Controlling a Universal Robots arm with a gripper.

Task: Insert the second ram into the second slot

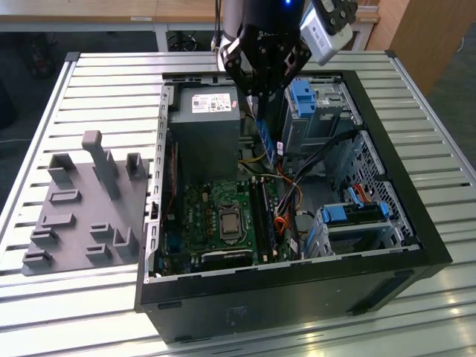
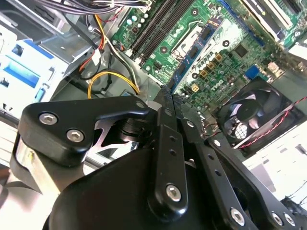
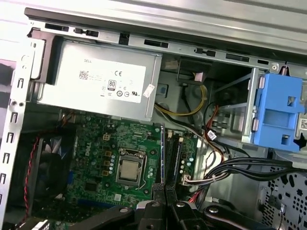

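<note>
Notably, your gripper (image 1: 256, 103) is clamped on the second ram (image 1: 265, 138), hanging in the exterior view at twelve o'clock from the memory slots (image 1: 262, 212), and that view also gives you the grey holder plate (image 1: 82, 186) at nine o'clock of the case (image 1: 297, 297).

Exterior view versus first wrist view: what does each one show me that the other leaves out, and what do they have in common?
Exterior view: a grey fixture block on the slatted table, at the exterior view's left of the computer case, plus the blue face of the second ram, clamped in the gripper over the open case.
First wrist view: a dark case fan with a red wire beside the board.
Shared: the gripper, the power supply, the green motherboard and the blue drive latch.
</note>
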